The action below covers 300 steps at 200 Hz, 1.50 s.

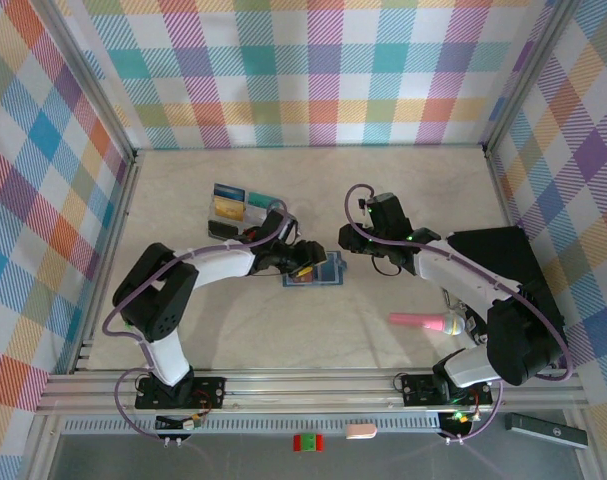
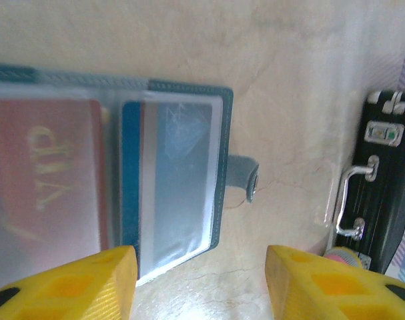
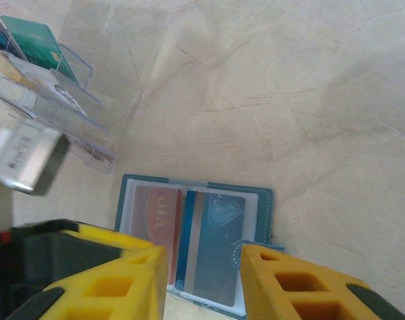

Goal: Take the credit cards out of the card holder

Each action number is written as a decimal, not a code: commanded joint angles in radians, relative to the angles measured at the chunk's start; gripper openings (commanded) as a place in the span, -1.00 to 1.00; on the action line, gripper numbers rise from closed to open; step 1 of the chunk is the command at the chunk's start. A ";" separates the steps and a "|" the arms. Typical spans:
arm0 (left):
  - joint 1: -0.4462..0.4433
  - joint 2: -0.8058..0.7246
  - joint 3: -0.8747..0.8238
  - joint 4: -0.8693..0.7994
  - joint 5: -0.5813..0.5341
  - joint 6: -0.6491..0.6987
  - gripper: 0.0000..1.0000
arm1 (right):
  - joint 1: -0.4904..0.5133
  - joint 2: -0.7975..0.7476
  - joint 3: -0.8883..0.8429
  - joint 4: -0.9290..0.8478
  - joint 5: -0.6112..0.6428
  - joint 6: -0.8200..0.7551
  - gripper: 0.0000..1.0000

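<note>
Card holder's open lower centre, blue card still sleeved; my left pincer and right pincer gape, edge-pinch next.

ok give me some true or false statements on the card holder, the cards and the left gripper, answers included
1. The card holder lies open on the table. True.
2. A red card sits inside one of its clear sleeves. True.
3. The left gripper is shut on a card. False: its jaws stand apart and hold nothing.
4. The blue card lies loose on the table beside the holder. False: it is inside a sleeve, next to the red card.
5. A clear stand beyond the holder has cards standing in it. True.
</note>
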 commanded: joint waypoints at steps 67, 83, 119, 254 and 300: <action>0.041 -0.001 -0.032 0.037 0.000 -0.043 -0.13 | -0.005 0.252 0.213 -0.163 -0.151 -0.034 -0.41; 0.037 0.028 -0.020 0.053 0.019 -0.052 -0.19 | -0.005 0.331 0.291 -0.237 -0.151 -0.058 -0.41; 0.030 0.064 -0.003 0.047 0.026 -0.049 -0.23 | -0.005 0.453 0.382 -0.319 -0.161 -0.088 -0.41; 0.016 0.129 0.047 0.012 0.034 -0.026 -0.38 | -0.006 0.560 0.414 -0.364 -0.167 -0.125 -0.40; 0.016 0.141 0.046 -0.016 0.010 -0.012 -0.48 | -0.006 0.569 0.409 -0.363 -0.166 -0.129 -0.43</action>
